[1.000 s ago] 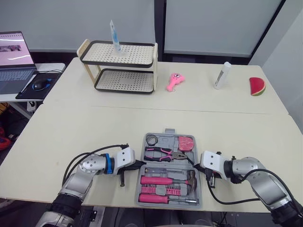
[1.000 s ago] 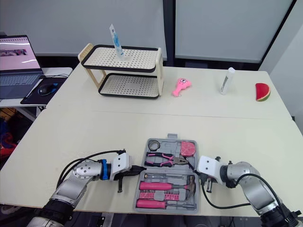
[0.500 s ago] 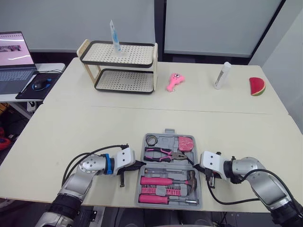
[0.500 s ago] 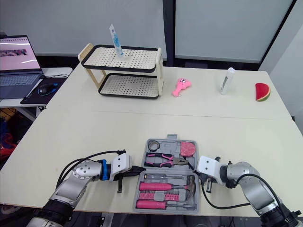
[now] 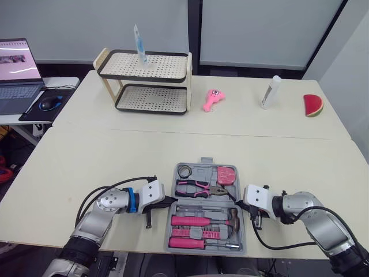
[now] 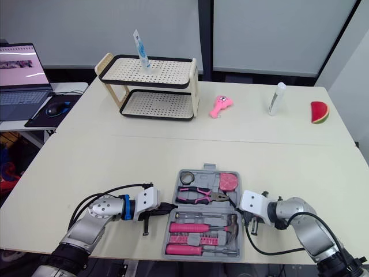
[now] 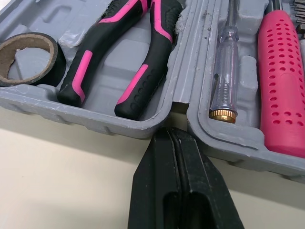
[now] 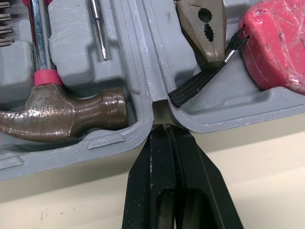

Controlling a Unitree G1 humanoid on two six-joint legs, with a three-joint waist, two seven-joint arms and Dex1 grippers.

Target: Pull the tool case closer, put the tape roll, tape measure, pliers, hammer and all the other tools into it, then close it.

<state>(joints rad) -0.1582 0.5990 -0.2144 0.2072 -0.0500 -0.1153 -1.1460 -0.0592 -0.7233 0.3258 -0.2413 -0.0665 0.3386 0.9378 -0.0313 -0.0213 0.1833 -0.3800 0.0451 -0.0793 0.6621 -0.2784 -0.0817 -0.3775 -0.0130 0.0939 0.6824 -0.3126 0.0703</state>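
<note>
Left eye view, tool case (image 5: 203,171), table (image 5: 115,156), wall (image 5: 259,29)

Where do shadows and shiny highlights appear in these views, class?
Left wrist view: the tool case throws a shadow on the table below its rim; the screwdriver has a glinting brass cap. Right wrist view: the hammer head shows bright streaks.

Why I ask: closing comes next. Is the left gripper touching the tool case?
Touching. Left wrist view: the shut left gripper meets the tool case at its hinge notch.
</note>
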